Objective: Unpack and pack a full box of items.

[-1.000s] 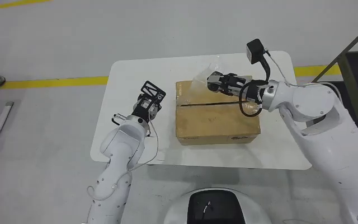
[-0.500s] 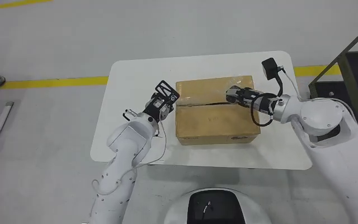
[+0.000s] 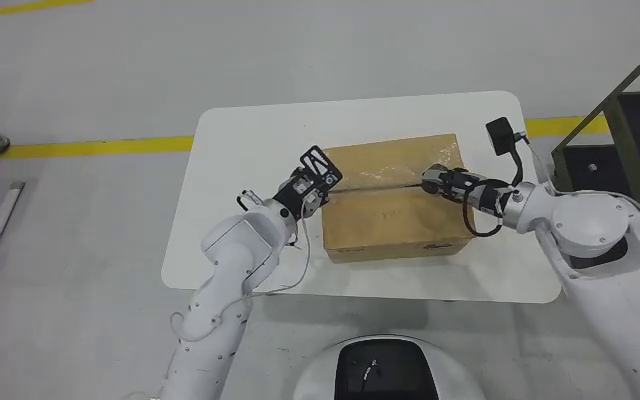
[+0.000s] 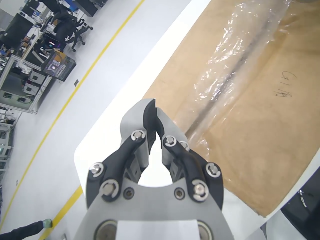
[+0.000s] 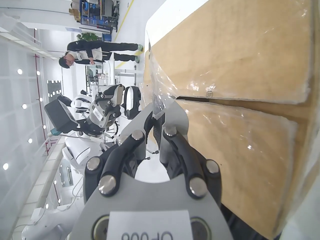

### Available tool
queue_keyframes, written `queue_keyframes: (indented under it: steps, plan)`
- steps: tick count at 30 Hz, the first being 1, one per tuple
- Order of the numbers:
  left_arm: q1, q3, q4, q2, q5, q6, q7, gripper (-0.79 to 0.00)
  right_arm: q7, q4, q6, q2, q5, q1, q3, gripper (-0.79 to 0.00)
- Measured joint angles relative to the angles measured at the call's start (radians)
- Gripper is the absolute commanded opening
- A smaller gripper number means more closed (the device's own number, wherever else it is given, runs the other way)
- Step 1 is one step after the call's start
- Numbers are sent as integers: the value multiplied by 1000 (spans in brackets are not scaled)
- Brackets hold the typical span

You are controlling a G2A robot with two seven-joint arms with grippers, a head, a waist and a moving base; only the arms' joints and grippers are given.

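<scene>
The cardboard box point(image 3: 395, 200) sits closed at the centre of the white desk point(image 3: 240, 150). Its long axis runs left to right across the top view, and the flap seam point(image 3: 380, 185) follows that line. A strip of clear tape point(image 4: 240, 51) lies along the seam, wrinkled and lifting off the cardboard towards the right of the frame. My right end effector point(image 3: 437, 181) is at the seam's right end, low over the lid and clenched on the loose end of that tape. My left end effector point(image 4: 151, 116) hovers at the box's left edge, just beside the seam's other end, with its pads pressed together on nothing I can make out. The unpeeled tape runs from the right end effector leftward along the seam, so I judge the peel has to follow that axis.
</scene>
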State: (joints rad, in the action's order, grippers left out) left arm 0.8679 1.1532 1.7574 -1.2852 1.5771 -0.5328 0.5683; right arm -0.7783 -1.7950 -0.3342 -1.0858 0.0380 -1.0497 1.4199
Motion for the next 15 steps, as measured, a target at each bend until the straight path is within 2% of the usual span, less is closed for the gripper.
queue_keyframes:
  steps: [15]
  plan:
    - [-31,-56,-18,0,-41,-115,10,-785,-37,-29,-26,16,-138,9,-27,-785]
